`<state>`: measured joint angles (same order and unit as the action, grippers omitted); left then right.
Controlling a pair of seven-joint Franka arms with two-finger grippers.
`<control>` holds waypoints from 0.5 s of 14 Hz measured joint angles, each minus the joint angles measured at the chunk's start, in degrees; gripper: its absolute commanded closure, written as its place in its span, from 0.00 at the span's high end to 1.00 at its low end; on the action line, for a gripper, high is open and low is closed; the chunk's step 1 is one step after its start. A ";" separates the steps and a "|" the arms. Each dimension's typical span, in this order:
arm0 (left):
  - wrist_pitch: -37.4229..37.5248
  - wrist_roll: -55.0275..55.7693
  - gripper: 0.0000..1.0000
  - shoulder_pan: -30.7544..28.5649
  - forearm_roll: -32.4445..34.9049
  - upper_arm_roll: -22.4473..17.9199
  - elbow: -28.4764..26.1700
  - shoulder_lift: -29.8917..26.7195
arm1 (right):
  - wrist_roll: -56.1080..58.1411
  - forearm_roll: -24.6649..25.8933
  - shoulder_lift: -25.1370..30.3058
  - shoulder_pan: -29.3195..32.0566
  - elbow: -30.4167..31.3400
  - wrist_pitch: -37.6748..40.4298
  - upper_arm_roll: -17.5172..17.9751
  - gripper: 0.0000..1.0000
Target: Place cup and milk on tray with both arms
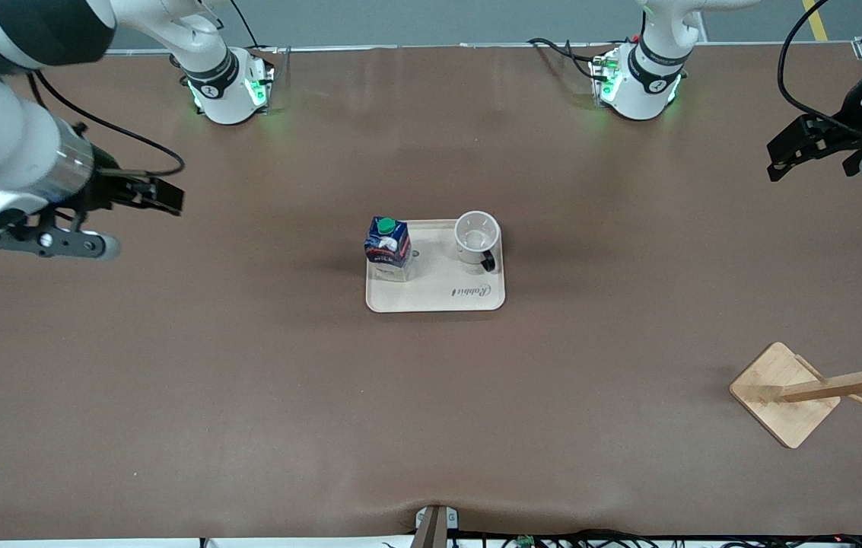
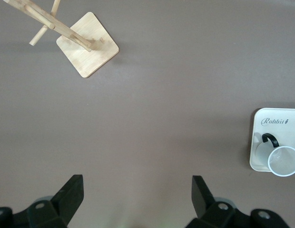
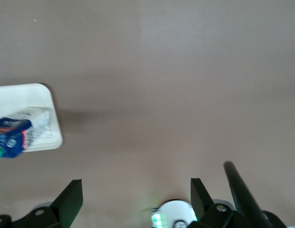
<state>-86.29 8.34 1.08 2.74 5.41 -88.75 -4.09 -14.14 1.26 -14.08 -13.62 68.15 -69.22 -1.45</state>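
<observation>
The tray lies in the middle of the table. The milk stands upright on the tray, at the end toward the right arm. The cup stands on the same tray at the end toward the left arm, mouth up, with its black handle turned toward the front camera.

Both grippers are well apart from the tray and hold nothing. The right gripper hangs over bare table toward the right arm's end, and its fingers are spread. The left gripper hangs over bare table at the left arm's end, also with fingers spread.

A wooden rack stands toward the left arm's end, nearer to the front camera than the tray.

The left wrist view shows the cup, the "Rabbit" lettering and the rack, but not the milk. The right wrist view shows the milk on a tray corner, but not the cup.
</observation>
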 measured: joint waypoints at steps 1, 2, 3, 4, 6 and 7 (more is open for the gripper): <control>0.00 0.00 1.00 -0.02 0.00 -0.04 0.03 -0.08 | 1.72 0.17 1.23 1.40 0.80 0.54 -0.01 1.00; 0.00 0.00 1.00 -0.04 0.00 -0.06 0.05 -0.13 | 3.15 0.11 2.40 2.86 1.60 0.74 -0.01 1.00; 0.00 0.00 1.00 -0.05 0.00 -0.09 0.06 -0.14 | 5.19 0.08 3.29 4.16 2.16 0.74 0.01 1.00; 0.00 0.00 1.00 -0.06 0.00 -0.10 0.06 -0.14 | 8.23 0.12 3.77 5.61 2.24 0.68 0.00 1.00; 0.00 0.00 1.00 -0.06 0.00 -0.10 0.09 -0.14 | 14.50 0.06 4.20 9.53 1.37 0.33 -0.01 1.00; 0.00 0.00 1.00 -0.05 0.00 -0.10 0.18 -0.15 | 17.01 0.00 4.40 11.32 0.94 0.22 -0.01 1.00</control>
<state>-86.29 8.34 1.03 2.74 5.31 -88.57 -4.23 2.86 1.26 -9.67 -2.30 69.09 -69.00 -1.46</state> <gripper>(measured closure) 0.000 0.000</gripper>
